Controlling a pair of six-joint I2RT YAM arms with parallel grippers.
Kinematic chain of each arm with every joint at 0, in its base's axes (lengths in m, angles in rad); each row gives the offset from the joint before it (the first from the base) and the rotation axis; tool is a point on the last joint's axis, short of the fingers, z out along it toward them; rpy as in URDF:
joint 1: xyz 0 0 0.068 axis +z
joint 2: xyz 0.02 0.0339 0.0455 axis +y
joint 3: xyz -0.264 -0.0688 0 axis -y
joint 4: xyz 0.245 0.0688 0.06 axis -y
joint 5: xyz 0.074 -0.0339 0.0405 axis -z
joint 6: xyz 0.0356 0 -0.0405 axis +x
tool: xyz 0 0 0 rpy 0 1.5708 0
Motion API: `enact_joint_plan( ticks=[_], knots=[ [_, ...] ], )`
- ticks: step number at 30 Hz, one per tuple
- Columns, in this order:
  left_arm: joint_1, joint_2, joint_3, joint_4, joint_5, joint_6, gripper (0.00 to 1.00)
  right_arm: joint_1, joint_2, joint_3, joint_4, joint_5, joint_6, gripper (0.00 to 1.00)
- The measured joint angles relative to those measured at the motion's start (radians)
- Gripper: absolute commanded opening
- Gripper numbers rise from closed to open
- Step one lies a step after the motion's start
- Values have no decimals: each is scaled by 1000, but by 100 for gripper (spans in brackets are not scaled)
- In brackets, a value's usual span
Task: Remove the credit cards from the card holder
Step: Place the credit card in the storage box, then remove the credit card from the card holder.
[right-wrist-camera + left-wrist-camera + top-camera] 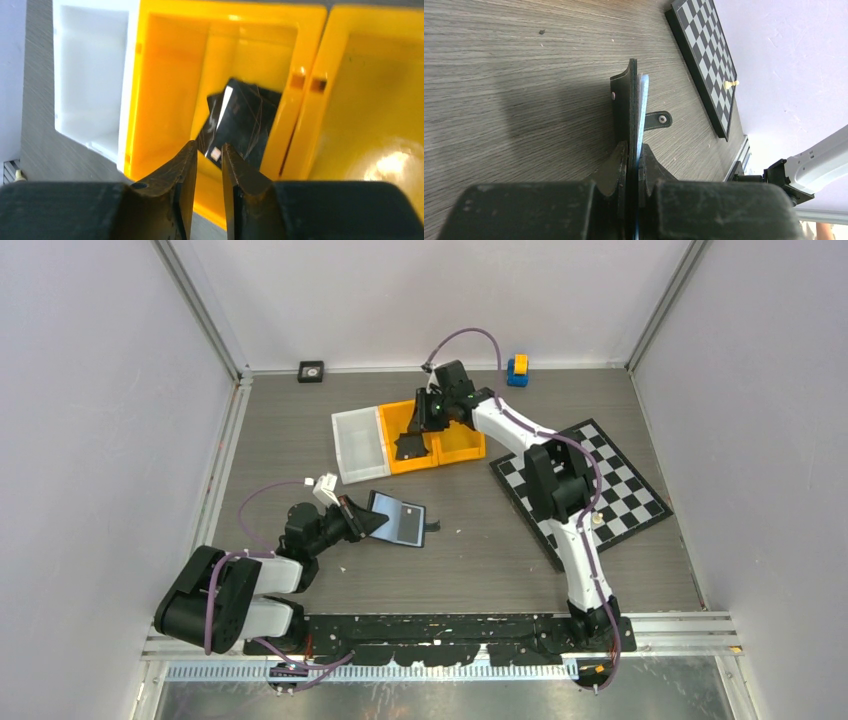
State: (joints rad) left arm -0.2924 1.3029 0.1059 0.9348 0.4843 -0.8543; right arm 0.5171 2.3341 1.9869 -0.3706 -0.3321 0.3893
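Jaws: my left gripper [634,152] clamped on card holder [626,105] edge, near table [480,560] centre; my right gripper [207,150] slightly apart, empty, over yellow bin [160,75] where credit cards [242,120] lean on wall. Risk: thin edge grip, so holder may twist or slip under next pull.

Desk [499,75]: grey wood-grain surface, matt, finely lined. Yellow bin [165,75]: moulded plastic, smooth and glossy; credit cards [240,120]: shiny black plastic, catching light. Card holder [624,110]: matt black, leather-like, with a small metal stud [613,95].
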Motion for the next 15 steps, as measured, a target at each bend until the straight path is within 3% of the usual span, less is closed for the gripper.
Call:
enact_joint_plan(
  ticks=[6,15],
  knots=[
    [0,0,0,3,0,3,0,1,-174,-202,10,34,-6,40],
    [-11,2,-4,20,-13,-2,0,7,-584,-613,190,84,13,76]
  ],
)
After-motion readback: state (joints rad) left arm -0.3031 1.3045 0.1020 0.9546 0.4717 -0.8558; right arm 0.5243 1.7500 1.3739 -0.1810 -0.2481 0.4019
